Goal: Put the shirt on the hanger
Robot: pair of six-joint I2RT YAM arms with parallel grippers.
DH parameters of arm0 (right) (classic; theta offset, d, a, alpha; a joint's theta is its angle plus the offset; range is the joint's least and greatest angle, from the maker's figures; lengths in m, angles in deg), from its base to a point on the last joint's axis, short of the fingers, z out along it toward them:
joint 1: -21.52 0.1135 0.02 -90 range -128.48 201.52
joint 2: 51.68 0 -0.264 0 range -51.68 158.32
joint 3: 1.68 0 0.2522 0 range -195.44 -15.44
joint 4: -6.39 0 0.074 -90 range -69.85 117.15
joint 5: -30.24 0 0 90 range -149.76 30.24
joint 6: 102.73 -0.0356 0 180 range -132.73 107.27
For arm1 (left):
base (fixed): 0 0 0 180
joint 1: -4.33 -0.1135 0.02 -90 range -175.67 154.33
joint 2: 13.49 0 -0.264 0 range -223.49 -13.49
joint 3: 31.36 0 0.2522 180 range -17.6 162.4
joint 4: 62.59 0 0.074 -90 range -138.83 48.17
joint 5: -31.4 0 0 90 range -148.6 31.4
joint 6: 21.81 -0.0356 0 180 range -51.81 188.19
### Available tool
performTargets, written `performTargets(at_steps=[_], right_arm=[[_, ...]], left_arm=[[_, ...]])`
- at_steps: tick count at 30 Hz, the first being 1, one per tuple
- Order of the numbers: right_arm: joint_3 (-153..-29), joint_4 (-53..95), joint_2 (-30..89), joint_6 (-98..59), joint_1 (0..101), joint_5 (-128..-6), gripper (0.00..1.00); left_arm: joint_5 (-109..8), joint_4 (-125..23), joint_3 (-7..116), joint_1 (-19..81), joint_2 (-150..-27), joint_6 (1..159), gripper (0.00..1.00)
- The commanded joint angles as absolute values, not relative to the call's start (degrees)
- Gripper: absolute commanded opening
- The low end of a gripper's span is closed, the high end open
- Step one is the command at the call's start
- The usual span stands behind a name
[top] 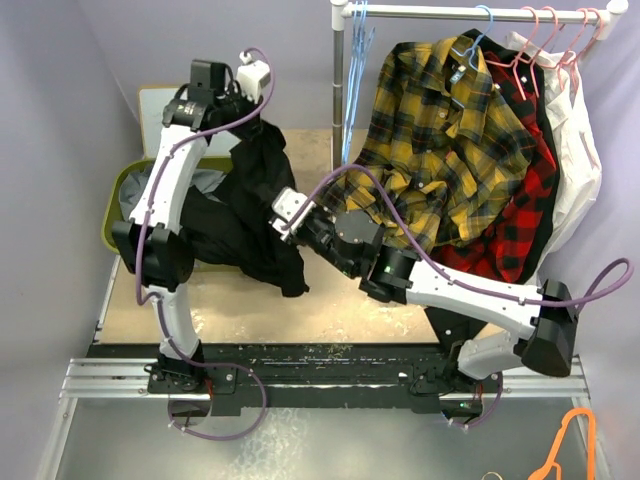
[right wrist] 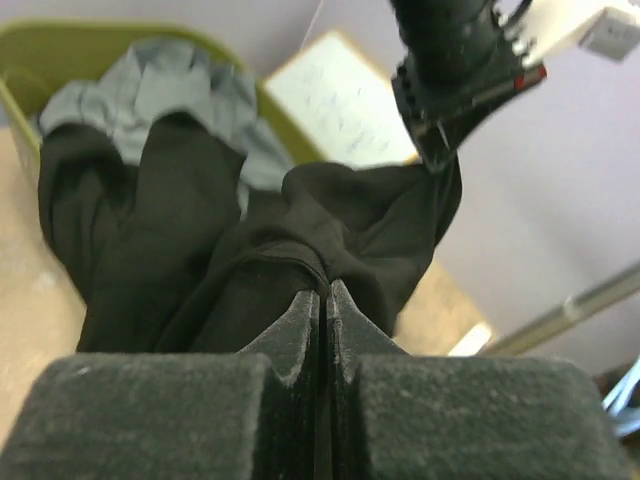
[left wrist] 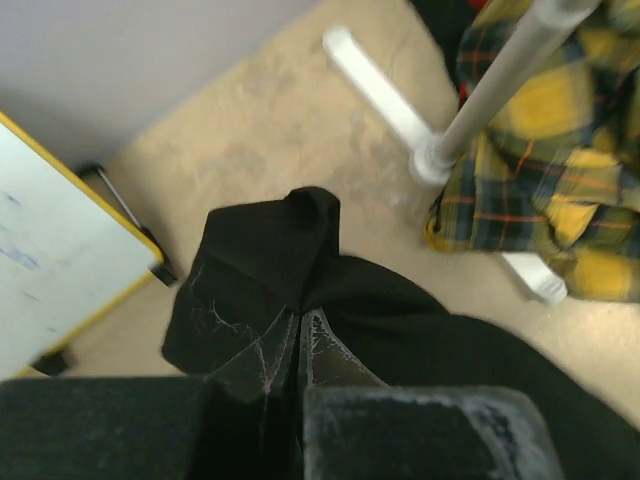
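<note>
The black shirt hangs bunched between my two grippers above the table. High at the back left, my left gripper is shut on a fold of it; in the left wrist view its jaws pinch the black cloth. Lower and to the right, my right gripper is shut on another fold, and its tips bite a seam of the shirt. A light-blue hanger hangs bare at the left end of the clothes rail.
A green bin at the left holds a grey garment. The rail carries a yellow plaid shirt, a red plaid one and pink hangers. An orange hanger lies near right. The rack's post stands close by.
</note>
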State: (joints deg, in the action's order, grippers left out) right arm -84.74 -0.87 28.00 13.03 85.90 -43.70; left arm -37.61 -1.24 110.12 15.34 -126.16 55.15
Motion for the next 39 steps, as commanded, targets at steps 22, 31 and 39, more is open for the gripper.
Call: performTargets(at_steps=[22, 31, 39], right_arm=[[-62.6, -10.9, 28.1, -30.9, 75.5, -19.8, 0.00], [-62.3, -10.2, 28.8, -33.9, 75.3, -21.1, 0.00], [-62.5, -9.6, 29.1, -36.2, 75.3, -21.5, 0.00]], left_arm=[[-25.5, 35.9, 99.6, 16.5, -101.0, 19.7, 0.99], [-49.7, 22.0, 71.8, 35.1, -89.9, 16.0, 0.99], [-54.8, 12.6, 62.8, 43.4, -93.2, 15.6, 0.99]])
